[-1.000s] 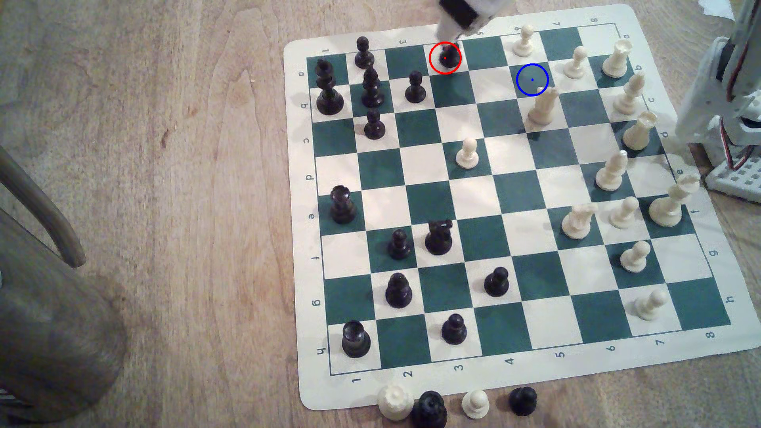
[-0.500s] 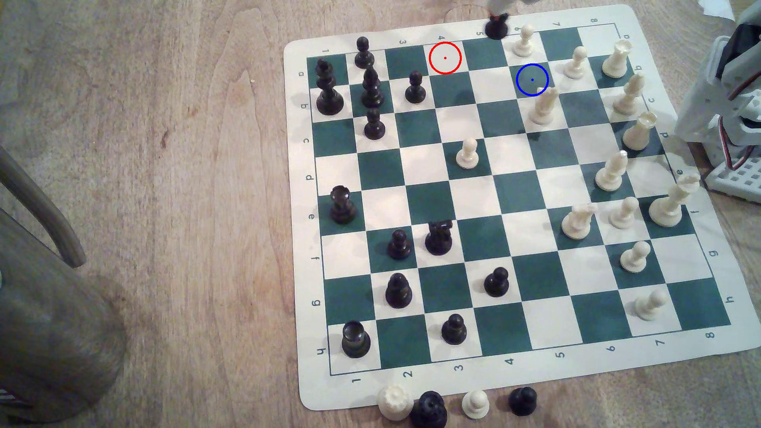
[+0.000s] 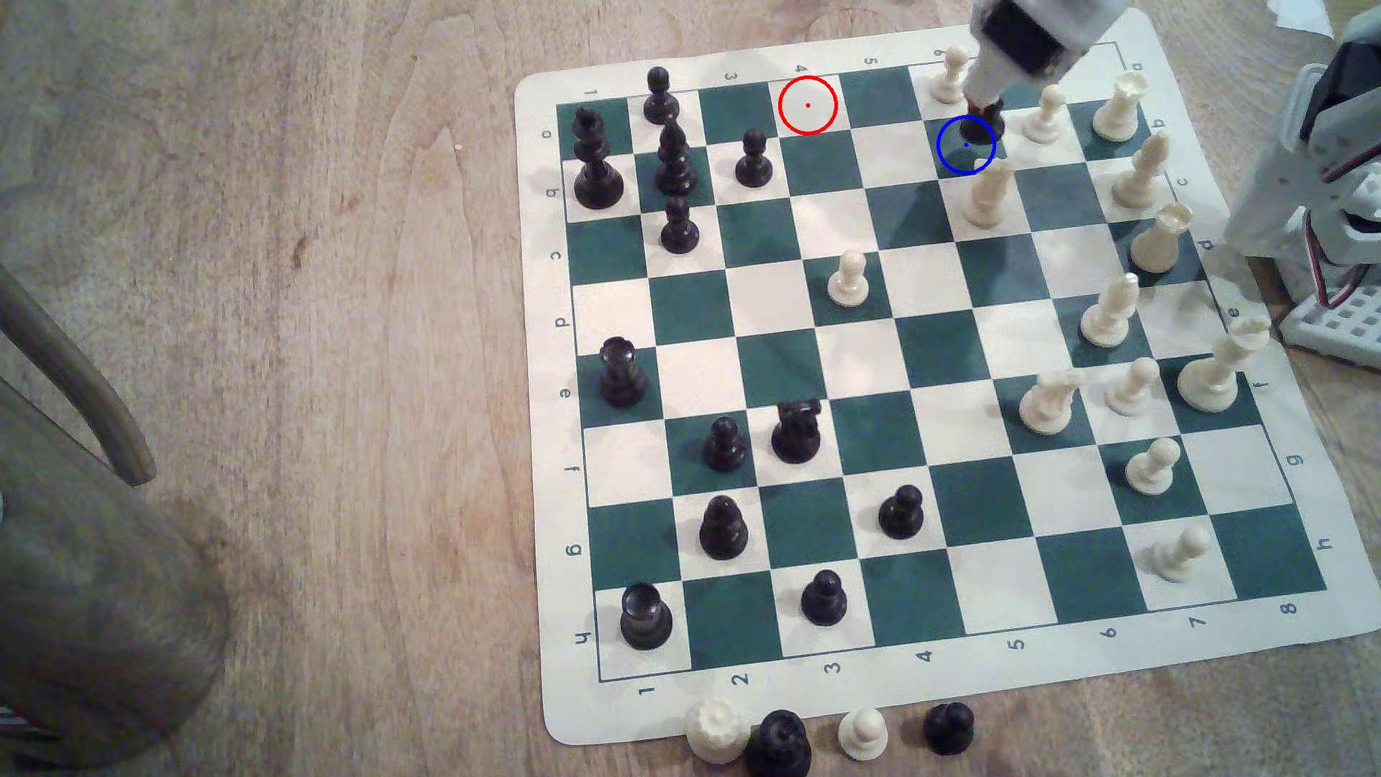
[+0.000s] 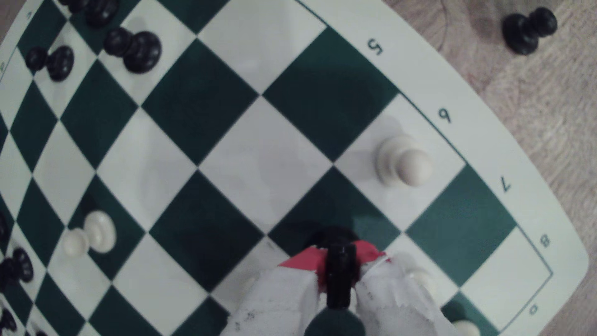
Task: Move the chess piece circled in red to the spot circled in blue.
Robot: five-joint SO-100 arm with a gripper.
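Observation:
The chess piece (image 3: 988,125), a glossy black knight, is pinched between the red-tipped fingers (image 4: 307,260) of my gripper (image 3: 983,104). It hangs at the far right edge of the spot (image 3: 956,153), a dark green square with a blue ring and centre dot. I cannot tell whether its base touches the board. In the wrist view the knight (image 4: 339,278) is a dark shape in my gripper (image 4: 340,258), over the green square (image 4: 332,206). The red-ringed white square (image 3: 807,104) stands empty.
Cream pieces crowd the spot: a pawn (image 3: 950,75) behind it, another pawn (image 3: 1046,112) to the exterior view's right, and a tall cream piece (image 3: 986,194) just in front. Black pieces stand at the board's left. Several captured pieces (image 3: 781,740) lie off the near edge.
My gripper has carried the knight from the red-ringed square, up past the board's far edge, then down to the blue-ringed square. The red-ringed square is now bare.

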